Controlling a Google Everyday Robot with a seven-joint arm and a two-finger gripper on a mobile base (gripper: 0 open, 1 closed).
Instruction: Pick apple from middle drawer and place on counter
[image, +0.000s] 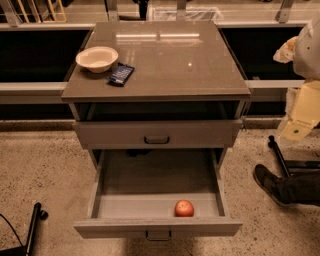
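Note:
The apple (184, 208), small and red-orange, lies inside the middle drawer (157, 227), near its front wall and right of centre. This grey drawer is pulled far out, and its dark bar handle is at the bottom edge of the view. The counter (170, 60) is the glossy grey-brown top of the cabinet. My gripper (296, 129) is on the cream arm at the right edge, beside the cabinet above counter height. It is well right of and above the apple and holds nothing that I can see.
A cream bowl (97, 58) and a dark blue packet (121, 74) sit on the counter's left side. The upper drawer (157, 134) stands slightly out. A person's shoe (270, 184) and a black rod (278, 155) are on the floor at right. Another black rod (33, 225) is at bottom left.

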